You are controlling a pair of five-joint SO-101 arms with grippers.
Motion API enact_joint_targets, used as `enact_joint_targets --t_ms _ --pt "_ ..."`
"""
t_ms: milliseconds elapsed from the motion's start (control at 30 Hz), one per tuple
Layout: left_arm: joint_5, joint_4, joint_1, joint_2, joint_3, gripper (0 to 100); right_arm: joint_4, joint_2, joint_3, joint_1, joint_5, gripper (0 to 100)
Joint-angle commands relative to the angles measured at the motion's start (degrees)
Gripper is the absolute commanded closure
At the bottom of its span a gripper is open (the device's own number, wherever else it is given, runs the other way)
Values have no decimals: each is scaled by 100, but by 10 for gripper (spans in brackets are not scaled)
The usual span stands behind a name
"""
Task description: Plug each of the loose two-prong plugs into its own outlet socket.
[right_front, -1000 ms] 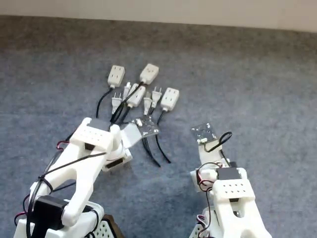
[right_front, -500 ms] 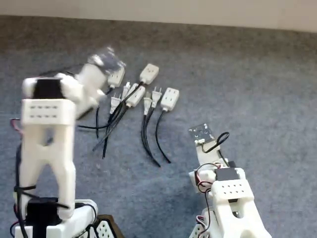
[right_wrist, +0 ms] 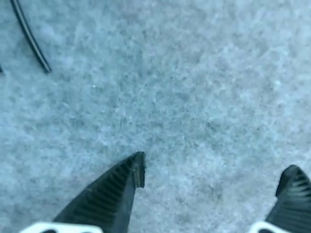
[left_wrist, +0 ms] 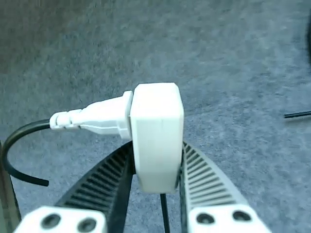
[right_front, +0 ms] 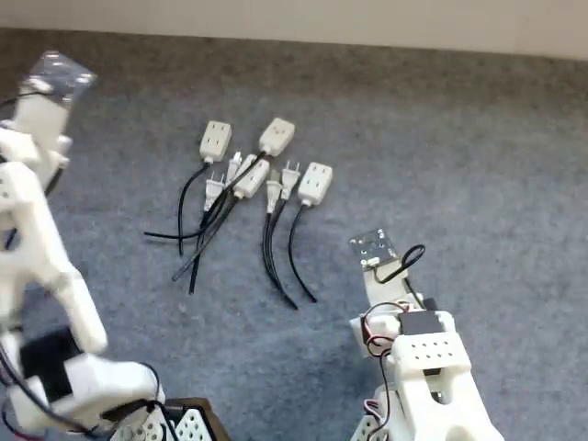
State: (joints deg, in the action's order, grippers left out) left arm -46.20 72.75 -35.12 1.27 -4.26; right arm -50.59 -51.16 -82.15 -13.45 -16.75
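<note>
My left gripper [left_wrist: 156, 167] is shut on a white outlet socket [left_wrist: 156, 126], and a white two-prong plug [left_wrist: 97, 116] with a black cable sits in the socket's side. In the high view the left gripper [right_front: 53, 78] is raised at the far left, away from the pile. Four loose sockets [right_front: 215, 140] [right_front: 277, 135] [right_front: 315, 182] and a few white plugs [right_front: 213, 189] [right_front: 274, 191] [right_front: 291, 173] lie together on the carpet at the centre. My right gripper [right_front: 377, 246] [right_wrist: 214, 174] hangs open over bare carpet to the right of the pile.
Black cables [right_front: 197, 248] trail from the pile toward the arms' bases, and one cable end [right_wrist: 29, 36] lies near the right gripper. Grey carpet [right_front: 478, 156] covers the whole table. A pale wall edge [right_front: 367, 23] runs along the back.
The left arm has swung up and away from the pile to the far left. The cables it covered now show. The right arm has stayed put.
</note>
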Motion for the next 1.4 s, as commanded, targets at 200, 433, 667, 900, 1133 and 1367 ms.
enact_joint_targets --t_ms 200,433,667,900,1133,1367 --pt "659 97 -637 -3468 -3890 996 57 -66 -13 -119 -26 588" --pt "677 914 -857 -5710 -6686 996 57 -66 -13 -119 -26 588" --pt "659 1503 -840 -7275 -8382 995 57 -66 -13 -119 -26 588" --pt "659 2004 -813 -7705 -9015 916 57 -66 -13 -119 -26 588" --pt "686 2119 -848 -7327 -9042 724 57 -66 -13 -119 -26 588" --pt "1090 2338 -787 -6299 -9042 705 57 -66 -13 -119 -26 588"
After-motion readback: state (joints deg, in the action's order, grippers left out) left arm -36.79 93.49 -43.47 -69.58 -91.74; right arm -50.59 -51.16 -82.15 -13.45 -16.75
